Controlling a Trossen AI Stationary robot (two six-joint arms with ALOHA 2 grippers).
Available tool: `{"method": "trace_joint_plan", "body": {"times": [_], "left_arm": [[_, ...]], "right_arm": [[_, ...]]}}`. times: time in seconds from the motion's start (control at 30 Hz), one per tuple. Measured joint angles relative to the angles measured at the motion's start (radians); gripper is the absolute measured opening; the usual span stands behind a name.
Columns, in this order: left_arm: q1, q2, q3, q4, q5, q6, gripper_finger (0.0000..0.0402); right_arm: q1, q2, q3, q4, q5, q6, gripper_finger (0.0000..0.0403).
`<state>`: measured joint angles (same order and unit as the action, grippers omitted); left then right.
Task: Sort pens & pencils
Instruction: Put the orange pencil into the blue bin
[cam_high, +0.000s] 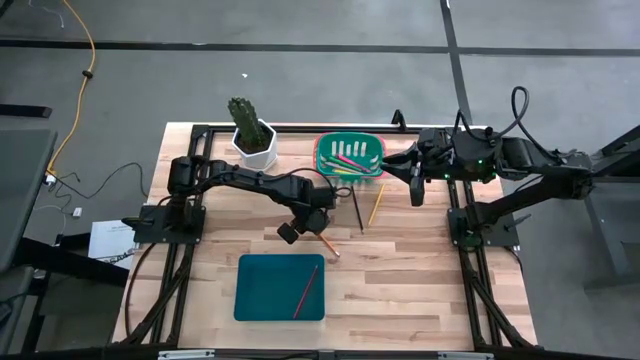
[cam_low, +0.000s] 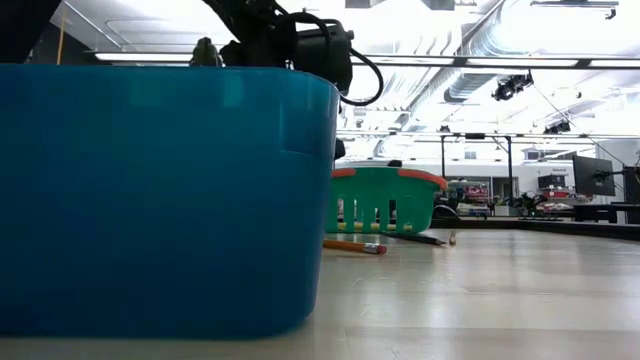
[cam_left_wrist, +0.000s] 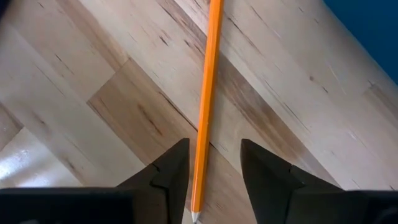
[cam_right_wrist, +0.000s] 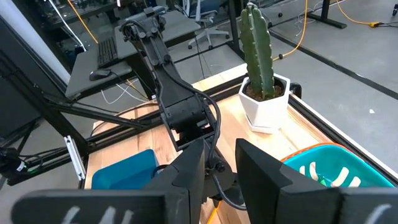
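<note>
One orange pencil (cam_left_wrist: 207, 93) on the table (cam_left_wrist: 93, 93), between the left gripper's (cam_left_wrist: 214, 171) parted fingers (cam_left_wrist: 168, 174), untouched.

A light wooden desk (cam_high: 420, 280) of butcher-block planks stands on a grey concrete floor (cam_high: 300, 80) crossed by dark seams, with a yellow cable (cam_high: 88, 50) trailing over it. A potted cactus (cam_high: 250, 130) sits at the desk's far edge. Beyond, bright ceiling lights (cam_low: 470, 60) and ducting (cam_low: 520, 40) run overhead.
</note>
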<state>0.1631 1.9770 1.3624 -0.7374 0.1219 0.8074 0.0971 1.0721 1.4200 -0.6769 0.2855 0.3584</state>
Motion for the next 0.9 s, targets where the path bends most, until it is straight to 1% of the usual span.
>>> {"method": "trace_joint_plan", "body": {"times": [0.3,0.57,0.73,0.9], "left_arm": [[0.001,0.000,0.000,-0.005,-0.003,0.010,0.0106],[0.002,0.043,0.001,-0.025,-0.004,0.017,0.0105],[-0.001,0.048,0.002,-0.008,-0.057,0.019,0.0104],[0.002,0.055,0.055,-0.023,-0.066,0.028,0.0104]], "right_arm": [[0.000,0.000,0.000,0.000,0.000,0.000,0.0083],[0.000,0.000,0.000,0.000,0.000,0.000,0.0083],[0.000,0.000,0.000,0.000,0.000,0.000,0.0083],[0.000,0.000,0.000,0.000,0.000,0.000,0.0083]]}}
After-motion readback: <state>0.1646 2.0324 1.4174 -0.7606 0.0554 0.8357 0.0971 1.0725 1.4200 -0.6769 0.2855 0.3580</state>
